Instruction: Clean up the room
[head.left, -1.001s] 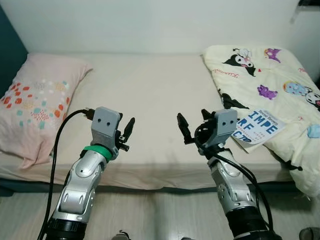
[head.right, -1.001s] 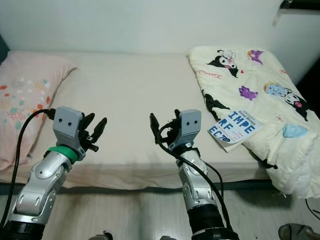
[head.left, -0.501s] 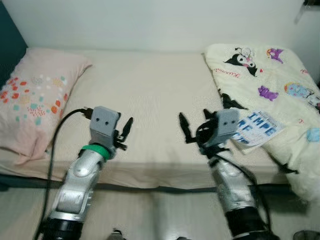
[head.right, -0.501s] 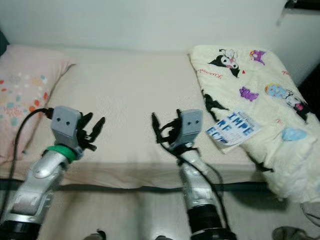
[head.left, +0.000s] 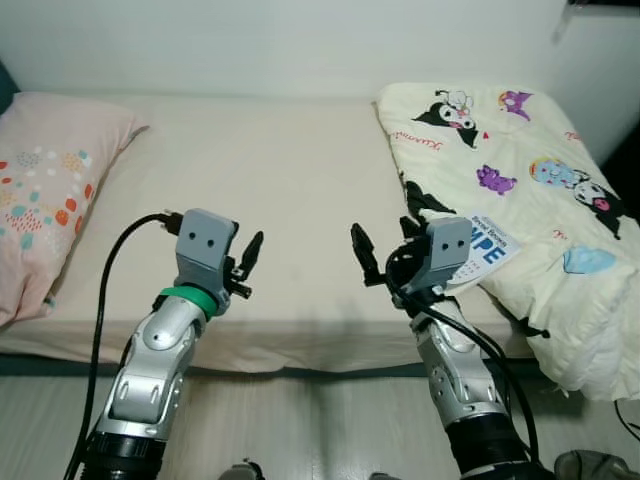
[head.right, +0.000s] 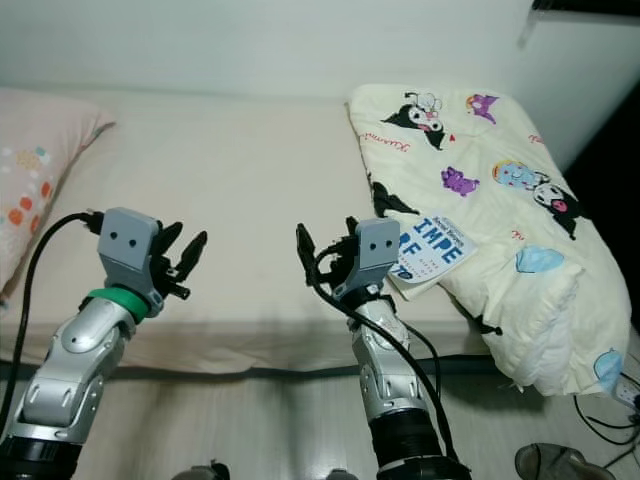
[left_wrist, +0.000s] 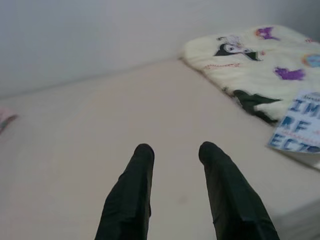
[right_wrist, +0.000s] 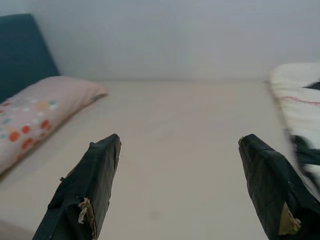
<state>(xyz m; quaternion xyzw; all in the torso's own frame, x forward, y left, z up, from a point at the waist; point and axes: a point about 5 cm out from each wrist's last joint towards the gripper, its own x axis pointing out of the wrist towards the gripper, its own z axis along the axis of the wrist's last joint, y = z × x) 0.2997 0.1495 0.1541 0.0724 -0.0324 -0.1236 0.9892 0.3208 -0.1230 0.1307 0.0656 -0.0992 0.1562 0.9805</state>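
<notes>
Book (head.left: 483, 252) lies flat on the near edge of the cream blanket (head.left: 520, 150), at the right side of the bed (head.left: 270, 180). It is a thin paperback with a white cover and large blue block letters; the letters "IMPE" and "RF" can be read in the right eye view. Its long axis runs slantwise, from the near side of the bed up and away toward the robot's right, and the lettering tilts the same way. The lower corner of the cover is hidden behind the right wrist housing.

The blanket is folded into a thick pile that runs from the wall down to the front edge of the mattress and spills over it; it is printed with black-and-white cartoon figures plus purple and blue ones. A pink pillow (head.left: 45, 190) with orange and teal spots rests at the left end of the bed, well apart from the book.

Both arms are raised over the front edge of the mattress. The left pincer (head.left: 246, 262) has its fingers a small way apart with nothing between them. The right pincer (head.left: 385, 258) is spread wide and empty, just beside the book.
</notes>
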